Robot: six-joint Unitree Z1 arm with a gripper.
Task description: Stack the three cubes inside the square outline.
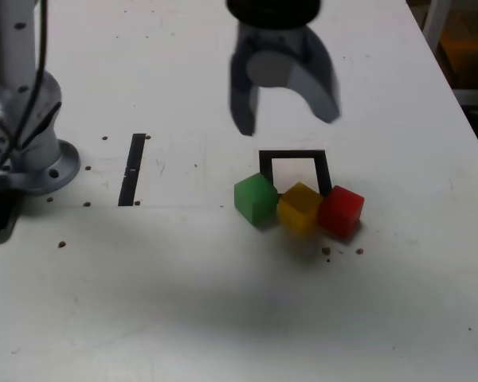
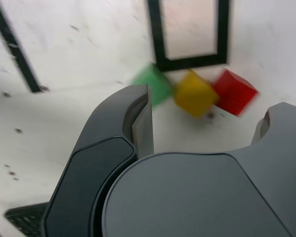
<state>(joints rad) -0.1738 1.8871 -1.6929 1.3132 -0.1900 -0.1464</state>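
Cubes: three, one green cube (image 1: 255,198), one yellow cube (image 1: 299,208), one red cube (image 1: 341,210), in a tight row on the worktop (image 1: 183,302); green and yellow look to touch, yellow and red too.
Square outline: one black tape frame (image 1: 293,170) with a white centre, unoccupied; the cubes sit just along its near edge in the exterior view.
End effector: one (image 1: 285,119), blurred, above the outline, jaws spread wide, holding nothing.
Open room: bare worktop in front of the cubes and to the exterior view's right.
Tape strip: one straight black strip (image 1: 132,169), well apart, toward the exterior view's left.
Arm base: one (image 1: 28,143), beside the strip.
Writing: none legible.
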